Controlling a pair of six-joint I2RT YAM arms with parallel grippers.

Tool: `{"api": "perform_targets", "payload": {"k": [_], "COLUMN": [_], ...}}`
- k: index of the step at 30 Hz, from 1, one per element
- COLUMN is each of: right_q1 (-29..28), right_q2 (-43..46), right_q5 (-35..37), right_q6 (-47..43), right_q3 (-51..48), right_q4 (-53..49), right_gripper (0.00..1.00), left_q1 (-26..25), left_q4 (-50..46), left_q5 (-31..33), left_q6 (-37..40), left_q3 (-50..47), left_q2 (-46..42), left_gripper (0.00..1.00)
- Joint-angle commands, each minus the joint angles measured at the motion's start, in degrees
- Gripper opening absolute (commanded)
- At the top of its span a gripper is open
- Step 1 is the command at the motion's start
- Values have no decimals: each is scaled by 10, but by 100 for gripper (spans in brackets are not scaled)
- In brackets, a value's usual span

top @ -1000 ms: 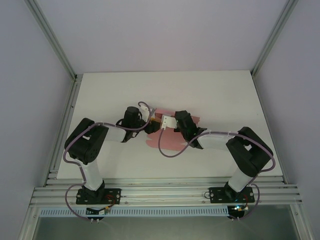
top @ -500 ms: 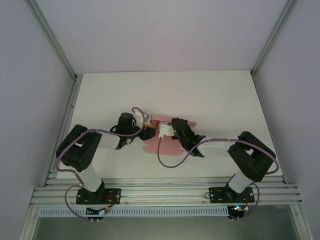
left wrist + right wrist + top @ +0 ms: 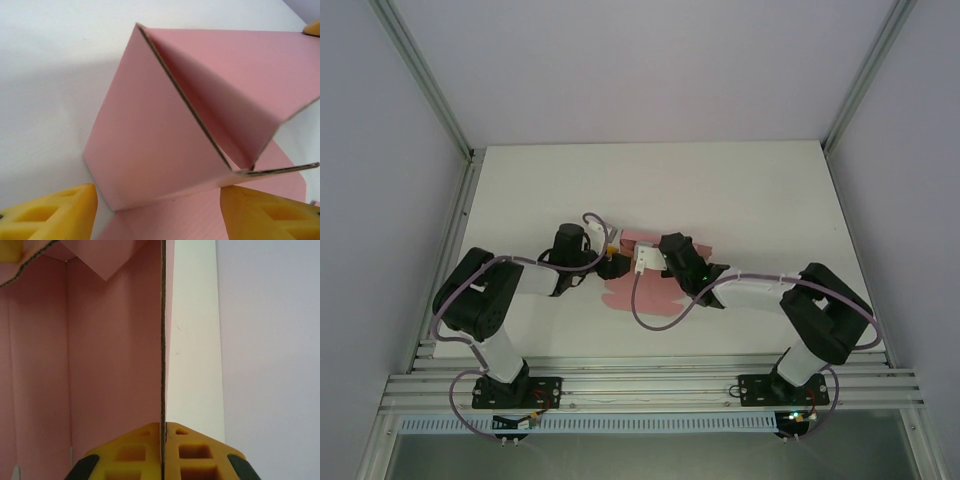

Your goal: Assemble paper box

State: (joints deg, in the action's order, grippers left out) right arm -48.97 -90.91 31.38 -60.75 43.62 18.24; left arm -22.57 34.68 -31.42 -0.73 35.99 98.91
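The pink paper box (image 3: 645,298) lies partly folded in the middle of the white table (image 3: 740,190), between the two arms. My right gripper (image 3: 163,440) is shut on one upright wall of the paper box (image 3: 115,355), the card's thin edge running straight up from between its yellow fingers (image 3: 132,450). My left gripper (image 3: 157,212) is open, its yellow fingertips (image 3: 55,212) standing apart on either side of a raised, folded flap of the paper box (image 3: 165,145) without touching it. From above, the left gripper (image 3: 612,262) sits at the box's left end and the right gripper (image 3: 655,262) just beside it.
Aluminium frame rails (image 3: 440,250) run along the table's left side and near edge (image 3: 650,385). Bare table lies behind the box and to its far right. Purple cables (image 3: 655,310) loop from each wrist over the box.
The left gripper's fingers have spread wider and its arm has drawn back leftward. The right gripper has shifted left with the box wall. More pink card now shows flat in front.
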Motion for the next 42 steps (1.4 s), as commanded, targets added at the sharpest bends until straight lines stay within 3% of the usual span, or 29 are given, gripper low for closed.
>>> {"api": "perform_targets", "payload": {"k": [1, 4, 6, 9, 12, 14, 16, 17, 20, 22, 25, 28, 33, 39, 42], "right_q1": [-13, -13, -16, -16, -17, -19, -20, -21, -20, -18, -9, -2, 3, 3, 4], "right_q2": [-14, -28, -35, -42, -45, -49, -54, -57, -66, -70, -60, -45, -42, -45, -48], "right_q5": [-117, -122, -124, -125, -128, -129, -128, -126, -116, -104, -94, -89, -58, -40, -30], "right_q6": [14, 20, 23, 37, 45, 51, 57, 61, 71, 81, 90, 78, 54, 38, 4], "right_q3": [-3, 9, 12, 22, 22, 24, 25, 27, 26, 26, 24, 21, 18, 13, -7], "right_q4": [-159, -178, -176, -187, -194, -196, -197, -196, -189, -182, -174, -182, -170, -141, -105], "right_gripper": [0, 0, 0, 0, 0, 0, 0, 0, 0, 0, 0, 0, 0, 0, 0], "left_q1": [4, 4, 1, -11, -24, -35, -44, -48, -50, -49, -42, -32, -14, 13, 34], "left_q4": [93, 95, 114, 185, 210, 205, 210, 212, 232, 268, 285, 282, 277, 249, 236], "left_q5": [-75, -70, -58, 27, 98, 132, 153, 156, 112, 92, 91, 86, 29, -6, 21], "left_q6": [16, 1, -18, -61, -78, -86, -88, -87, -81, -82, -85, -90, -103, -101, -123], "left_q3": [51, 78, 79, 51, 31, 31, 33, 33, 21, -4, -37, -56, -70, -90, -106], "left_q2": [9, 31, 41, 47, 41, 36, 39, 42, 42, 38, 23, 13, -1, -29, -39], "left_gripper": [64, 52, 50, 39, 36, 23, 4, 3, 10, 21, 31, 35, 63, 50, 60]}}
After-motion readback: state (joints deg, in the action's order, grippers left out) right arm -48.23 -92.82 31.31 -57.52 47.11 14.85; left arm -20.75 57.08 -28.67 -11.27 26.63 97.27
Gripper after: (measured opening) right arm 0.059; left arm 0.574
